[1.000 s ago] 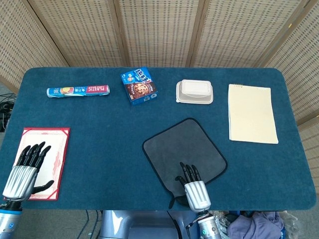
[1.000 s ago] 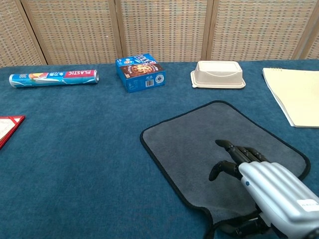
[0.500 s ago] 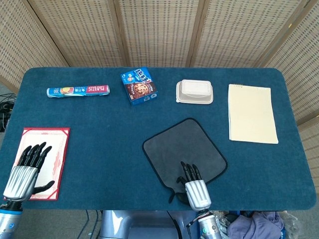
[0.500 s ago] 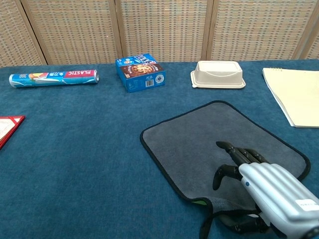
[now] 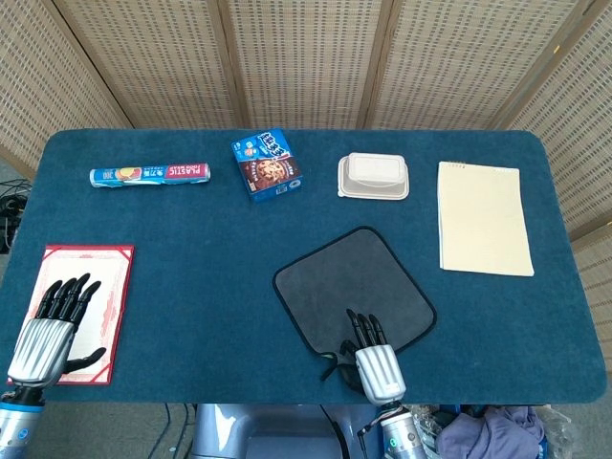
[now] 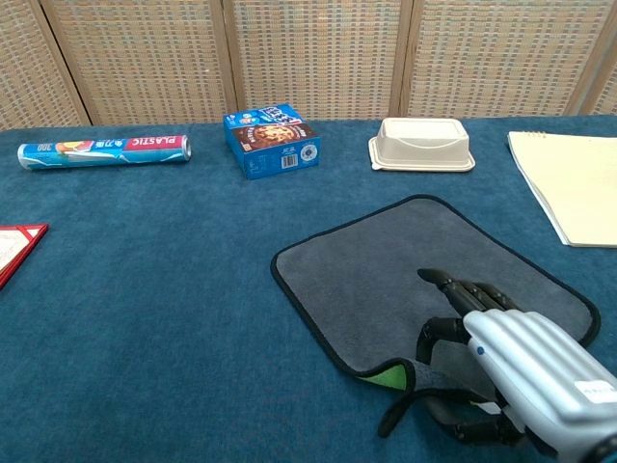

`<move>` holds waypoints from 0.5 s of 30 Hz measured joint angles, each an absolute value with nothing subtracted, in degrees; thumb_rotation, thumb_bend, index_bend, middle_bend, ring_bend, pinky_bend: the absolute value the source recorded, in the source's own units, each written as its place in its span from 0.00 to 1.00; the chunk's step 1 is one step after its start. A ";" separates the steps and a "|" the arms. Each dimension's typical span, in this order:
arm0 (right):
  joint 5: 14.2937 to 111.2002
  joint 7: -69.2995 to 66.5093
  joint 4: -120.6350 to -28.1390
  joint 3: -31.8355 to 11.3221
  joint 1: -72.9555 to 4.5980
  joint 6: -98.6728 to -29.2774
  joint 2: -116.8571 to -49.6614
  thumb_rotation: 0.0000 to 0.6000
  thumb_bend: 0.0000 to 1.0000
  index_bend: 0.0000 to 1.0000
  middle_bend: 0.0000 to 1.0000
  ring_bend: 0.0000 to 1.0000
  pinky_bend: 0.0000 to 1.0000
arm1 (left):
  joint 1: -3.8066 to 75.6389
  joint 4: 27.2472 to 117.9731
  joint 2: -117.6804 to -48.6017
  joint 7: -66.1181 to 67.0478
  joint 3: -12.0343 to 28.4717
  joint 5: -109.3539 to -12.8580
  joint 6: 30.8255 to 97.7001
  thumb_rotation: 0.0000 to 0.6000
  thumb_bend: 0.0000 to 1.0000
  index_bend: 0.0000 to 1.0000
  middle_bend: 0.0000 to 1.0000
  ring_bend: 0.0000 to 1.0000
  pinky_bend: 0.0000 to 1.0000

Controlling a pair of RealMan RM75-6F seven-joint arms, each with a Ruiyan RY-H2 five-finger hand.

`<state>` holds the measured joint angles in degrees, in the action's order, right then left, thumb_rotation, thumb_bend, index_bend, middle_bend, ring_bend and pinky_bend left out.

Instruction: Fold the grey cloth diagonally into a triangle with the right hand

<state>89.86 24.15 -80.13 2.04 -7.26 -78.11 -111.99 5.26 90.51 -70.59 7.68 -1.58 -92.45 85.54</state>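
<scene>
At the far left, the left hand (image 5: 50, 325) rests over the near part of a red-bordered folder (image 5: 103, 287) at the table's front-left edge, fingers straight and apart, thumb out to the side, holding nothing. Behind it, toward the far edge of the blue table (image 5: 201, 268), a roll of plastic wrap (image 5: 150, 175) lies lengthwise. Right of the roll sits a blue cookie box (image 5: 267, 163), turned slightly askew, and further right a closed cream food container (image 5: 373, 176).

The grey cloth (image 5: 349, 285) lies in front of the container, near the front edge and a little right of centre, set like a diamond with one corner pointing at the robot. Most of it is flat on the table. Its near corner is lifted and curled over (the chest view shows a bright green underside (image 6: 389, 374) at the turned edge). The right hand (image 5: 373, 356) is at that corner: three fingers (image 6: 467, 290) are stretched out above the cloth, its index finger is bent down to it, and its thumb is tucked under the raised edge, so it pinches the corner between them.

At the far right, well apart from the cloth, a pale yellow notepad (image 5: 483, 217) lies flat.
</scene>
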 measured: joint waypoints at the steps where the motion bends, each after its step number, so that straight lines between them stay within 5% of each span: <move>1: 89.71 24.18 -80.13 2.01 -7.29 -77.99 -111.98 1.00 0.43 0.48 0.02 0.00 0.00 | 5.27 90.49 -70.60 7.70 -1.59 -92.46 85.52 1.00 0.13 0.00 0.00 0.00 0.00; 15: 89.70 23.88 -80.12 1.72 -7.64 -78.23 -111.67 1.00 0.47 0.54 0.06 0.00 0.00 | 5.29 90.42 -70.58 7.46 -1.57 -92.45 85.55 1.00 0.13 0.00 0.00 0.00 0.00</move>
